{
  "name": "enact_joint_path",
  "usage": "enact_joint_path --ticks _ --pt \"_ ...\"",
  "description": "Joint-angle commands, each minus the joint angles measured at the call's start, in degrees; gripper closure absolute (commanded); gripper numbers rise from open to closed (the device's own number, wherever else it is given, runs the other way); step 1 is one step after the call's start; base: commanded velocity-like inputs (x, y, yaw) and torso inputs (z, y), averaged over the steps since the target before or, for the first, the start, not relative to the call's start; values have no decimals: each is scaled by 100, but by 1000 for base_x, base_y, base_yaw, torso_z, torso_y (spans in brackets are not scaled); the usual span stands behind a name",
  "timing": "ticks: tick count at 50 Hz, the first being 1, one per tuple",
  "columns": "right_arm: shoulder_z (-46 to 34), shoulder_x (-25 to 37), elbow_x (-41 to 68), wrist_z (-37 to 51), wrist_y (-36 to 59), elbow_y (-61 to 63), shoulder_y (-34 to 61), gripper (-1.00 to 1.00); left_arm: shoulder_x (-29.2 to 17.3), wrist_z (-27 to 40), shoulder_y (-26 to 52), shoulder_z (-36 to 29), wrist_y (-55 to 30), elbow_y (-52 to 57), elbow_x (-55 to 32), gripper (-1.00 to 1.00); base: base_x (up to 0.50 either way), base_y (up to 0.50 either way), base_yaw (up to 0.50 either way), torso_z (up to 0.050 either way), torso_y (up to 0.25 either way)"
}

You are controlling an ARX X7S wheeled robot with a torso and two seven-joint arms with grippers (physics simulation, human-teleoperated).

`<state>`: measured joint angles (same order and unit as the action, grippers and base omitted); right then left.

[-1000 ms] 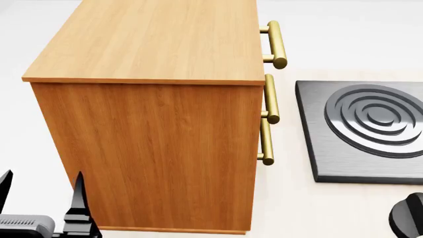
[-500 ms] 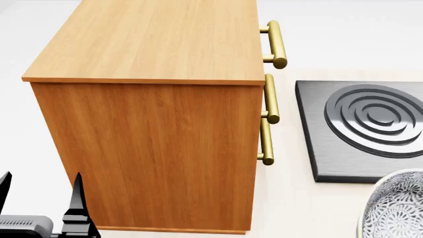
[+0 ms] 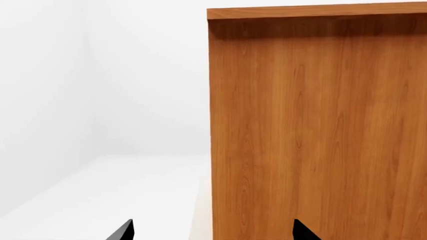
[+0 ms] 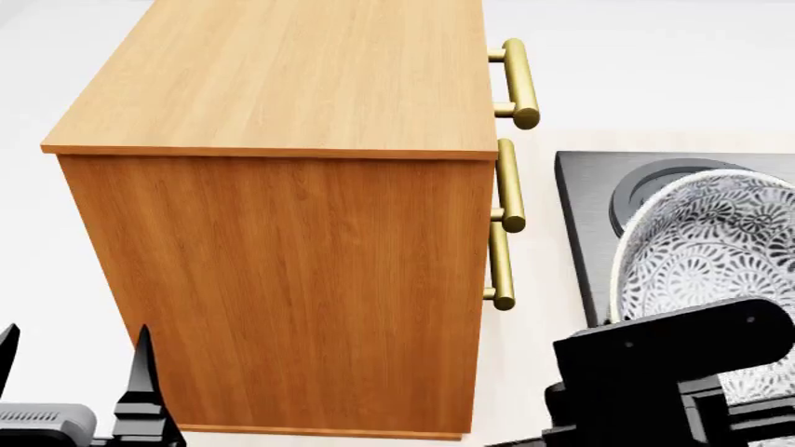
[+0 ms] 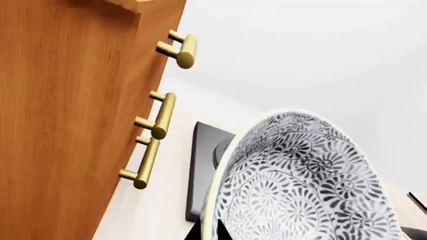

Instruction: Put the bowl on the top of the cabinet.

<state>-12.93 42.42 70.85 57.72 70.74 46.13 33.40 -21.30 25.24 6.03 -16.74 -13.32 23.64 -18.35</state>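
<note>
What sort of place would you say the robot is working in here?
Probably a simulated kitchen: a hob with ring burners lies on the pale counter beside a wooden cabinet, and a patterned bowl is being carried.

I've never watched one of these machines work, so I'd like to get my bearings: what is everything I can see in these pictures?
cabinet: one, orange-brown wood with a lighter flat top, left and centre of the head view.
handles: three brass bars, on the cabinet's front, which faces right in the head view.
bowl: one, white with a fine grey leaf-like pattern, held up at the cabinet's right, in front of the stove plate.
stove plate: one, dark grey square slab with a raised ring, on the pale surface right of the cabinet, mostly hidden by the bowl.
left gripper: black, open and empty, low by the cabinet's near side.
right gripper: black, shut on the bowl's rim.
</note>
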Motion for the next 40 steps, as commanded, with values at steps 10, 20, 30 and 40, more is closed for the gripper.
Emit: enact_joint_path --ticks 10,20,30,40 --pt "-374 -737 2609 2130 921 -1196 2473 100 -28 17 8 -10 14 -21 -21 -100 0 0 0 0 0" --pt "-1166 -824 3640 3118 870 -2112 3693 100 -38 28 -18 -25 38 -11 -24 -100 0 0 0 0 1" --pt "-2887 -373 4100 3213 -67 -2439 5216 100 -41 38 10 -26 17 -6 -59 -100 0 0 0 0 0" --pt "-4054 -475 4433 3159 -478 -2900 6569 100 -41 27 26 -44 47 -51 -67 -100 0 0 0 0 1"
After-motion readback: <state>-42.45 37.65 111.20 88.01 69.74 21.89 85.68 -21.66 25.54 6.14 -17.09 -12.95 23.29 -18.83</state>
